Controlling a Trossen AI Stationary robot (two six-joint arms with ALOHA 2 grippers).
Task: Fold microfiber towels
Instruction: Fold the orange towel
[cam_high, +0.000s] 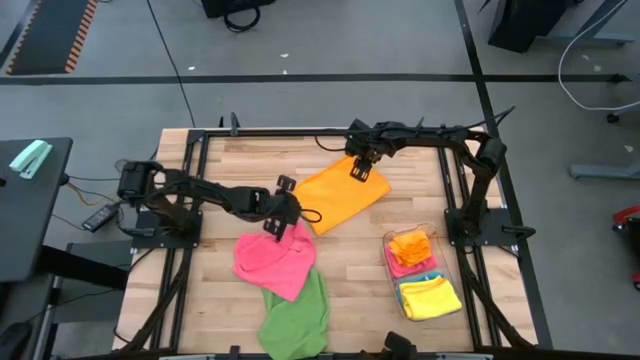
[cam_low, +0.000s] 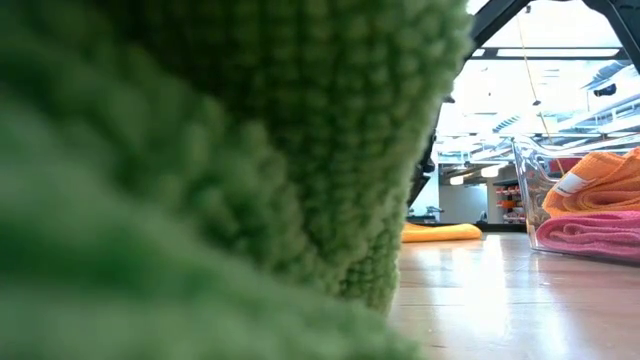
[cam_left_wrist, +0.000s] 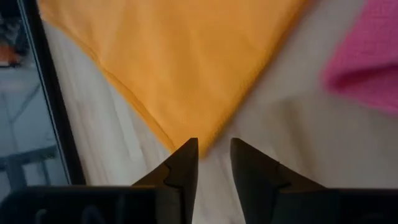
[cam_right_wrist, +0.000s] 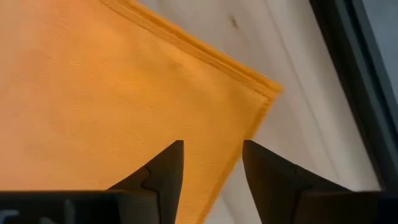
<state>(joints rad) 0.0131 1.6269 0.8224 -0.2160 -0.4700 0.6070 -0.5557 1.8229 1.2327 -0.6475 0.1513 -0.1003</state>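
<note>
Orange towel (cam_high: 340, 196): my left gripper (cam_left_wrist: 214, 155) and right gripper (cam_right_wrist: 212, 158) are hovering part-open, empty, over neighbouring corners.

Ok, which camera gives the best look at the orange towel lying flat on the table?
The high view: it shows the whole orange towel spread flat between both arms. The left wrist view and right wrist view each show only one corner. The low view catches a thin orange edge behind the green towel.

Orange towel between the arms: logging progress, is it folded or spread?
Folded: the orange towel lies flat, and its corner shows stacked layered edges in the right wrist view.
</note>
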